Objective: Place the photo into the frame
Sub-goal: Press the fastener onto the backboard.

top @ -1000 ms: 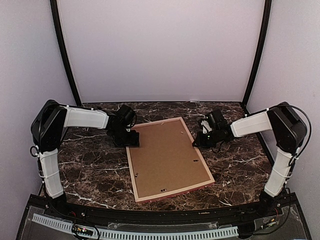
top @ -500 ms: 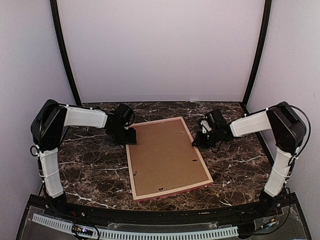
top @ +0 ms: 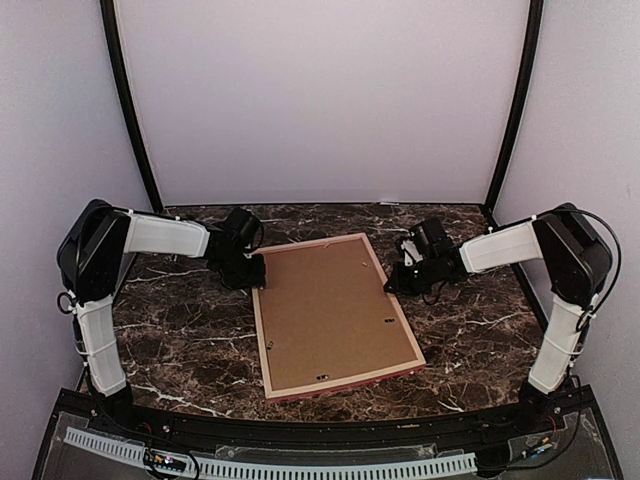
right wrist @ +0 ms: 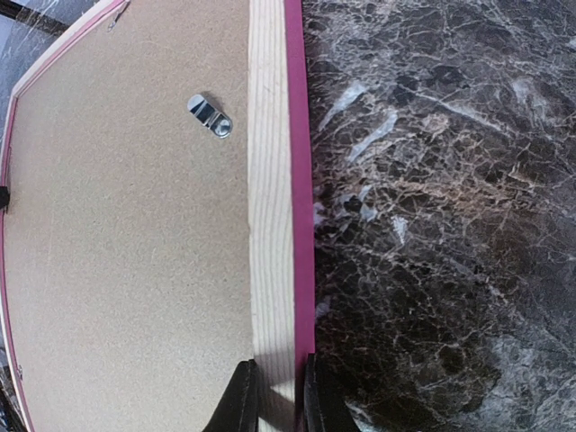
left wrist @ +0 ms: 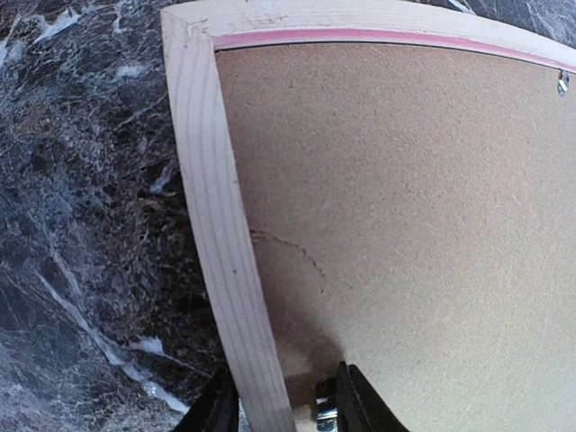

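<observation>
The frame (top: 345,380) lies face down on the table, its pale wood rails around a brown backing board (top: 330,310). The photo is hidden. My left gripper (top: 256,272) is at the frame's far left corner. In the left wrist view its fingers (left wrist: 358,403) straddle the left rail (left wrist: 211,225): the outer one is against the wood, the inner one stands apart over the board beside a metal tab (left wrist: 324,409). My right gripper (top: 392,283) is shut on the right rail (right wrist: 270,180), with pink edge and wood pinched between its tips (right wrist: 279,396).
Dark marble table (top: 180,340) surrounds the frame. A metal turn clip (right wrist: 209,115) sits on the board near the right rail. White walls and black corner posts (top: 135,120) close the back and sides.
My left gripper's jaws have narrowed around the left rail and it has slid slightly toward the far corner. The frame has shifted a little. The right gripper keeps its hold.
</observation>
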{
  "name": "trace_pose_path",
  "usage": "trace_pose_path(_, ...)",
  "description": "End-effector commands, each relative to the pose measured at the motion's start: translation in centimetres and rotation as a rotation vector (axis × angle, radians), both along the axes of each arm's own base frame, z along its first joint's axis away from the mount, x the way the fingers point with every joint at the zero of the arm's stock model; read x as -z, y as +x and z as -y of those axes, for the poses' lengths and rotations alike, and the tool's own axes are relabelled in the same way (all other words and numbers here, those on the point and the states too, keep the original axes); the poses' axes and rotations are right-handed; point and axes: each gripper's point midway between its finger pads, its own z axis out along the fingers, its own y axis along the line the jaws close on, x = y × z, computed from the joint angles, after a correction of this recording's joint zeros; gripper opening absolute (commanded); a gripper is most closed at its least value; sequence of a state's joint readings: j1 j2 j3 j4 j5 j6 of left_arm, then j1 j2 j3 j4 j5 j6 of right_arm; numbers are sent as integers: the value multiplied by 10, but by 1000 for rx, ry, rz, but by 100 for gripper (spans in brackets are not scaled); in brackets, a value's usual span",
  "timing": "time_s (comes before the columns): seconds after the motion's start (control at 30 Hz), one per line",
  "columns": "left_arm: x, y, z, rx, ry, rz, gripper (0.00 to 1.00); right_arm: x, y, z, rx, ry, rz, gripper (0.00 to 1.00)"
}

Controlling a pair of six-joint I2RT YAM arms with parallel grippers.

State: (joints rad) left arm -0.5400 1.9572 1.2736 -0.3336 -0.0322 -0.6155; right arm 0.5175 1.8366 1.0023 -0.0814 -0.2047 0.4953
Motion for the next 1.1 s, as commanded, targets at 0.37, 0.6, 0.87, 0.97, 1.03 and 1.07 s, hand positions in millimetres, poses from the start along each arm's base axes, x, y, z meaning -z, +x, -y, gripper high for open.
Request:
trace_pose_path(0.37, 26, -48, -2, 61, -50, -130, 27, 16, -17, -2, -3, -9, -93, 0)
trace_pose_path(0.6, 25, -54, -4, 78, -47, -131, 21, 16, -18, -2, 2, -3, -98, 0)
trace_pose_path(0.87, 7, -47, 11, 143, -110, -94, 31, 19, -24, -3, 5, 4, -108, 0)
trace_pose_path(0.97, -4, -44, 13, 144, -125, -68, 38, 19, -26, -4, 5, 7, -107, 0)
trace_pose_path(1.03, -10, -42, 14, 143, -131, -55, 40, 20, -26, -4, 7, 8, -110, 0)
trace_pose_path(1.07, -12, -41, 14, 142, -133, -50, 40, 20, -27, -4, 4, 9, -109, 0)
